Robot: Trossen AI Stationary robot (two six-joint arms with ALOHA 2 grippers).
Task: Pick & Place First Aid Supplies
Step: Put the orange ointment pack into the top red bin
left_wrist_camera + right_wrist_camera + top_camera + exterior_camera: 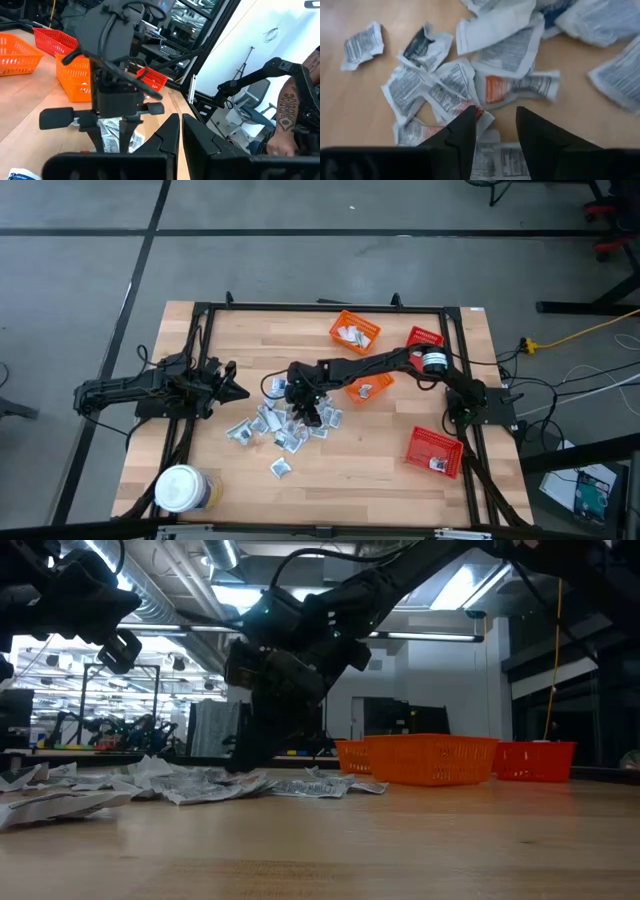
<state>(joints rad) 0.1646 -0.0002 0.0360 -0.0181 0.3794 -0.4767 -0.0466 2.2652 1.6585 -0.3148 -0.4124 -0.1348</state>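
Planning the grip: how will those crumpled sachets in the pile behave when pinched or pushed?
The sachets look thin and creased, so probably floppy and light. Being flat, they should slide on the table rather than roll. They overlap, so the right hand, open just above them, may drag a neighbour along.

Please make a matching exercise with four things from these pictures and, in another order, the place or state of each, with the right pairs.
Things:
1. left gripper
2. right gripper
3. white-lidded jar
4. red basket

Places or states:
A. near the table's front left corner
B. open above the pile of packets
C. shut, at the table's left side
D. by the right arm's base

Pairs: 1-C, 2-B, 3-A, 4-D
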